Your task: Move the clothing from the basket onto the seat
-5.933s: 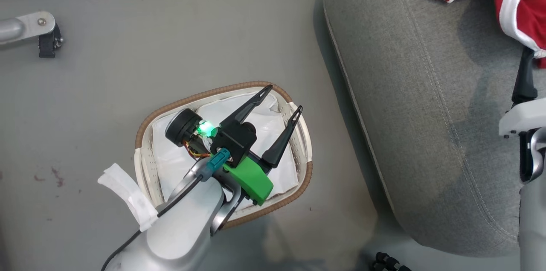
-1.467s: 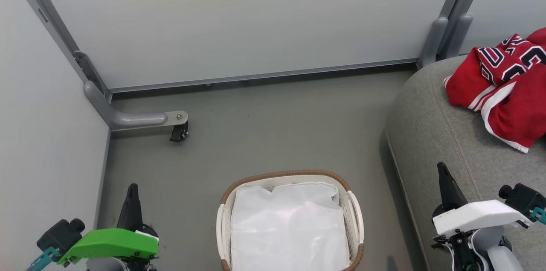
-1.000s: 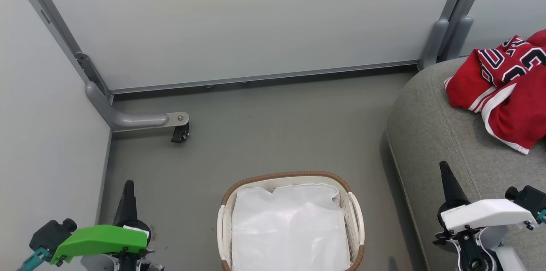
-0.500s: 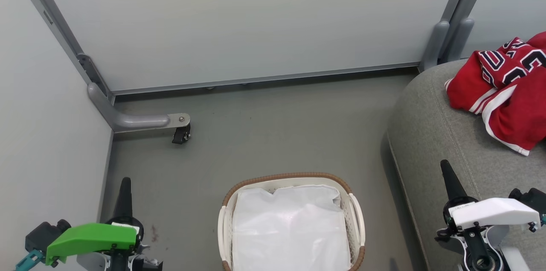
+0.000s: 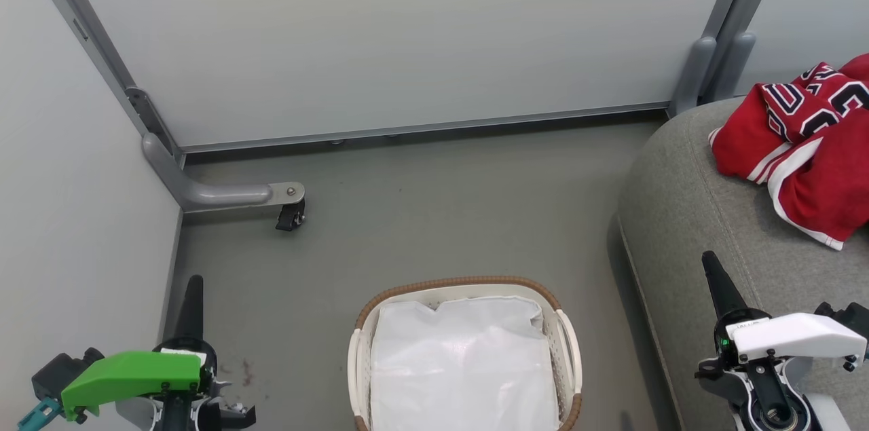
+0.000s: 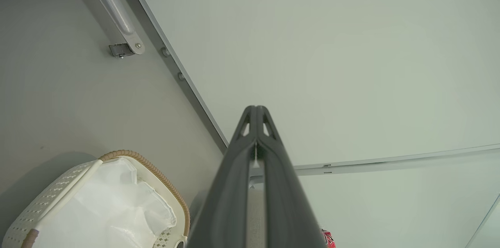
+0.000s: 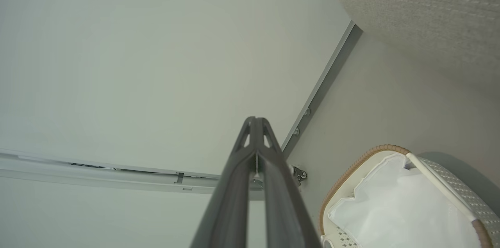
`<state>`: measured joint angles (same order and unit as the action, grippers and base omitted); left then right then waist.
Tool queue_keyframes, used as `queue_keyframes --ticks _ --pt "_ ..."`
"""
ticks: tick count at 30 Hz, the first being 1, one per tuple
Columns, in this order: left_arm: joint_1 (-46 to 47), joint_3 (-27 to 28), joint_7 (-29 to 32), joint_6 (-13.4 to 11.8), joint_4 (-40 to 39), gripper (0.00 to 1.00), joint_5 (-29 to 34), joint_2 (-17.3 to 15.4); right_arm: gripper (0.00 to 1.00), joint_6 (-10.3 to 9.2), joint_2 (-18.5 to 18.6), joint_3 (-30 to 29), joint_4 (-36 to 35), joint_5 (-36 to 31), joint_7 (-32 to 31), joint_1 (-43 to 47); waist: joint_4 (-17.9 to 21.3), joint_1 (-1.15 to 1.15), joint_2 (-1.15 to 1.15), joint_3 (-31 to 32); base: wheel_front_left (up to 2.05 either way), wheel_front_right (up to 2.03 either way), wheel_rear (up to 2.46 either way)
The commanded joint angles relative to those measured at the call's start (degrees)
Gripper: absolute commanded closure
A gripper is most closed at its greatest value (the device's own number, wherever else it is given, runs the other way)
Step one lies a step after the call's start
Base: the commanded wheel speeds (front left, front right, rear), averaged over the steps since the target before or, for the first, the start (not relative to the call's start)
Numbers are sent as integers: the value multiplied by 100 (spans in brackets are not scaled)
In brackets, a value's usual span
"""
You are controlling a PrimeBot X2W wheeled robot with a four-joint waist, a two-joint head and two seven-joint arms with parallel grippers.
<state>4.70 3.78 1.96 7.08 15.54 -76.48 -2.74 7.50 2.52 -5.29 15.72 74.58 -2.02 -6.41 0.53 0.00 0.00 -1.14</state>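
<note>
Red white-trimmed garments [image 5: 808, 159] lie on grey fabric seat [image 5: 692, 214] — brown-rimmed white basket [image 5: 434, 284] nearby; left tool [image 6: 256, 110], right tool [image 7: 256, 120] pinched together, empty.

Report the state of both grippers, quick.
Left gripper: closed, holding nothing.
Right gripper: closed, holding nothing.

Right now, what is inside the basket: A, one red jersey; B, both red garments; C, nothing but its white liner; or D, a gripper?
C: the basket shows its white liner lying bare, while the red clothing lies on the grey seat.
</note>
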Motion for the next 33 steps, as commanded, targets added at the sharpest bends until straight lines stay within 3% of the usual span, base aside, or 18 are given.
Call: queue_keyframes --ticks 1,33 --pt "126 45 38 33 -49 100 -148 -25 100 0 36 -28 -58 140 -35 7 -2 0 0 3 0 0 0" --pt "188 262 409 51 -148 100 -1402 -28 100 -2 50 -120 -165 1568 -413 34 -45 0 0 81 0 0 0"
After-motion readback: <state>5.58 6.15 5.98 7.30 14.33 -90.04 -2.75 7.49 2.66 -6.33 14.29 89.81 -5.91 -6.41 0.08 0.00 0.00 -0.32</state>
